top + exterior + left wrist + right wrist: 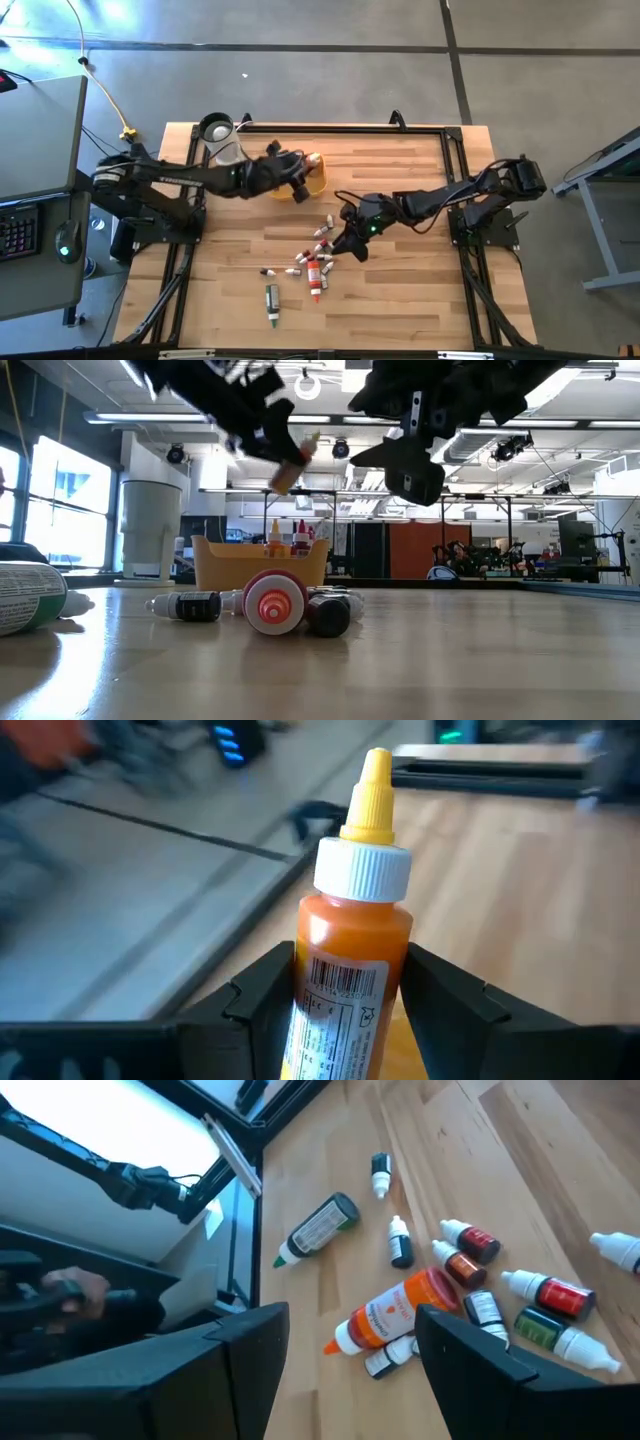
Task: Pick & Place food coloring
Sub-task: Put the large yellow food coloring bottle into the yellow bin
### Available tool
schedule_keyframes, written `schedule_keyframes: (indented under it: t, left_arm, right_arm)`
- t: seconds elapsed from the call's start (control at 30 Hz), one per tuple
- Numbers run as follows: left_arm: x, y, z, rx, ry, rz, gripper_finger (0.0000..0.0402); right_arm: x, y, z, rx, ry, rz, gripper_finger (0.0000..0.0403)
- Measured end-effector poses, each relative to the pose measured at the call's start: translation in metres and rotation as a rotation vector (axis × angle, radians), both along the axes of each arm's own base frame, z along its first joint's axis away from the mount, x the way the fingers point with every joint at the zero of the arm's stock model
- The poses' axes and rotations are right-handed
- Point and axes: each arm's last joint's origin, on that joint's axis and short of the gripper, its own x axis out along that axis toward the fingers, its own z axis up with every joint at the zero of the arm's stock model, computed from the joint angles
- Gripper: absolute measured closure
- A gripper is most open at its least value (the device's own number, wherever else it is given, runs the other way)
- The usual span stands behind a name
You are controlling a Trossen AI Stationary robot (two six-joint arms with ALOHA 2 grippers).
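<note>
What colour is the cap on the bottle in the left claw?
White ribbed cap with a yellow tip, on an orange bottle; clearest in the left wrist view.

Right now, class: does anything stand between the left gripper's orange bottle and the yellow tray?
Nothing visible does. The left gripper holds the orange bottle in the air at the yellow tray; only open air lies between them. The right gripper is apart, over the loose bottles.

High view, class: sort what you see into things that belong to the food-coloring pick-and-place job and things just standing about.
Job:
- orange bottle gripped in left claw
- loose bottles under open right claw
- yellow-orange tray

Standing about:
- white jug
- keyboard
- mouse
</note>
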Motion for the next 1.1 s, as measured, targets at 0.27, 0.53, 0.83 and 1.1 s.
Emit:
schedule_keyframes:
  t: [0.27,0.53,0.83,1.1]
  left_arm:
    - [0.011,0.017,-0.048,-0.06,-0.166,-0.105,0.0232]
    - [0.014,0.009,-0.084,-0.097,-0.176,-0.065,0.0232]
    - [0.007,-0.006,-0.088,-0.049,-0.293,-0.03,0.0276]
    - [0.001,-0.006,-0.113,-0.132,-0.232,0.022,0.0281]
  right_arm:
    - [0.0,0.004,0.0,-0.041,-0.012,-0.011,0.019]
    - [0.0,0.004,0.0,-0.066,-0.024,-0.002,0.019]
    - [0.0,0.004,0.0,-0.066,-0.025,-0.002,0.019]
    - [0.0,0.003,0.0,-0.079,-0.028,-0.02,0.019]
